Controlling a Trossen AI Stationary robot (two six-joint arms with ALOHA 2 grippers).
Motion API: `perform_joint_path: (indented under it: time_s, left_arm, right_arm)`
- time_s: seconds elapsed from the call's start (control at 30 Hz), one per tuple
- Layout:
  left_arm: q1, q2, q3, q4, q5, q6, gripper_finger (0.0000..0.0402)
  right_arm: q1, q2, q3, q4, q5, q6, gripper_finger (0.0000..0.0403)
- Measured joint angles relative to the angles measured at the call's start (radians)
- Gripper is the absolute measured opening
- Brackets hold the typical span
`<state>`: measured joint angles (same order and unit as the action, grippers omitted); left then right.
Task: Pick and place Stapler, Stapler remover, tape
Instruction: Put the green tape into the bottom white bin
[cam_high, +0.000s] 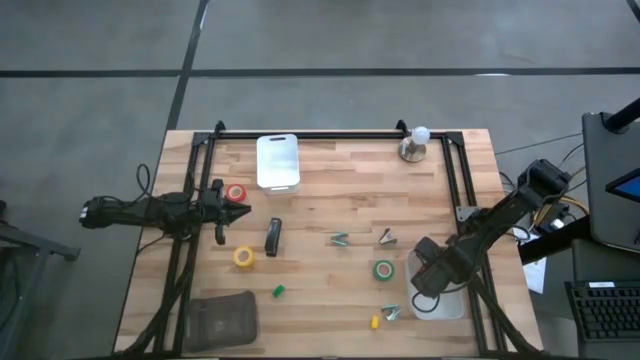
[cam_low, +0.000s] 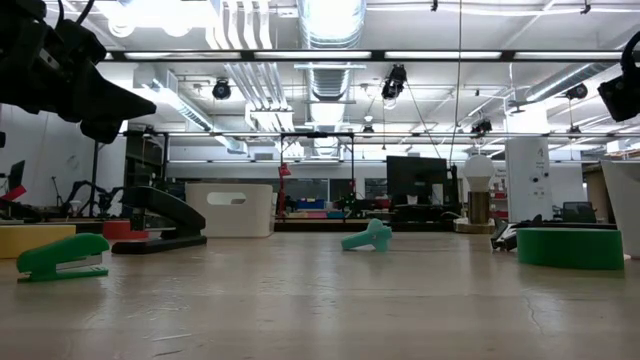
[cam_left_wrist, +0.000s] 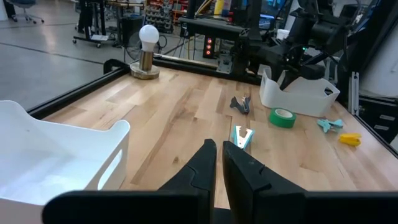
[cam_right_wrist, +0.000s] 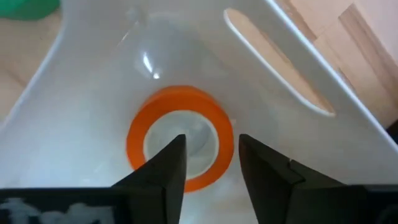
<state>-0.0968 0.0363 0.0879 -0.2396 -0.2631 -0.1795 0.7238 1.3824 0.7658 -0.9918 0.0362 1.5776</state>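
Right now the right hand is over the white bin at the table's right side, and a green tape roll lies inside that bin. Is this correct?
Not quite. The roll inside the white bin under the right hand is orange, as the right wrist view shows. The green tape roll lies on the table outside the bin.

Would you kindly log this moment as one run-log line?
right gripper: open over orange tape roll in white bin | left gripper: shut, waiting at table's left
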Motion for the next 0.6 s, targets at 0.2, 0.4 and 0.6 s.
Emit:
perform_joint_path:
  time_s: [0.2, 0.4, 0.6]
  left_arm:
    - [0.0, 0.0, 0.0, 0.0, 0.0, 0.0, 0.0032]
    - [0.0, 0.0, 0.0, 0.0, 0.0, 0.0, 0.0032]
    - [0.0, 0.0, 0.0, 0.0, 0.0, 0.0, 0.0032]
  right_arm:
    - [-0.002, -0.097, 0.0, -0.002, 0.018, 0.033, 0.0149]
    - [-0.002, -0.178, 0.044, 0.003, 0.141, 0.003, 0.0142]
    - [-0.024, -0.171, 0.163, 0.012, 0.337, -0.182, 0.0139]
